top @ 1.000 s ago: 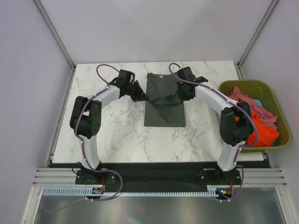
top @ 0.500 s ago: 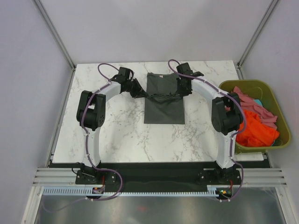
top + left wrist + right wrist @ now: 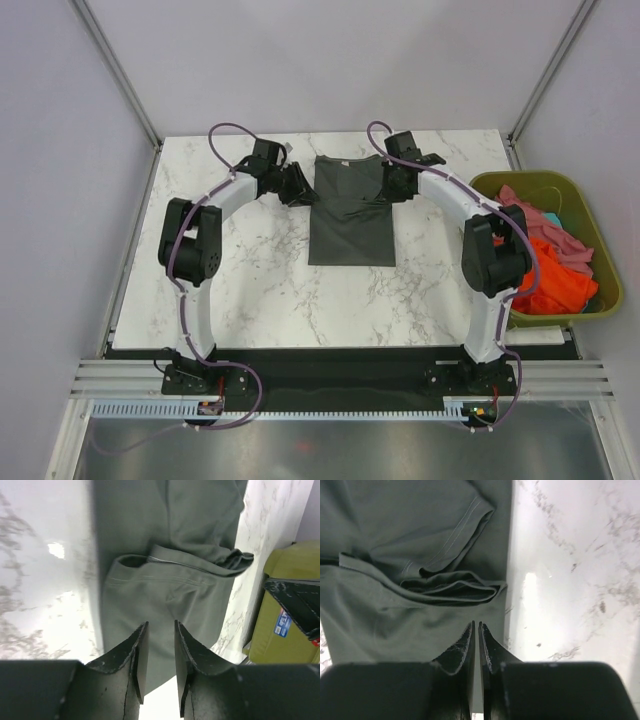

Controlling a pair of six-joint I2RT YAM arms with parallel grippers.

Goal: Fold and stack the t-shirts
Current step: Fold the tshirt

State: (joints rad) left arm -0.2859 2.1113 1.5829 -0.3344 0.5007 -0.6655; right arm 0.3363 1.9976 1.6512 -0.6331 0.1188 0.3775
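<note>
The dark charcoal t-shirt lies on the marble table as a long rectangle, with its bottom hem folded up across its middle. My left gripper hovers at the shirt's left edge with its jaws slightly apart and nothing between them; the shirt lies below it. My right gripper is over the shirt's right edge, shut and empty, above the cloth. Orange and pink t-shirts are heaped in the bin.
The olive-green bin stands off the table's right edge, and it also shows in the left wrist view. Bare marble lies left of and in front of the shirt. Frame posts stand at the far corners.
Both grippers moved toward the far edge of the table. The cloth ridge stretched between them one second ago now lies down on the shirt, and neither gripper holds cloth.
</note>
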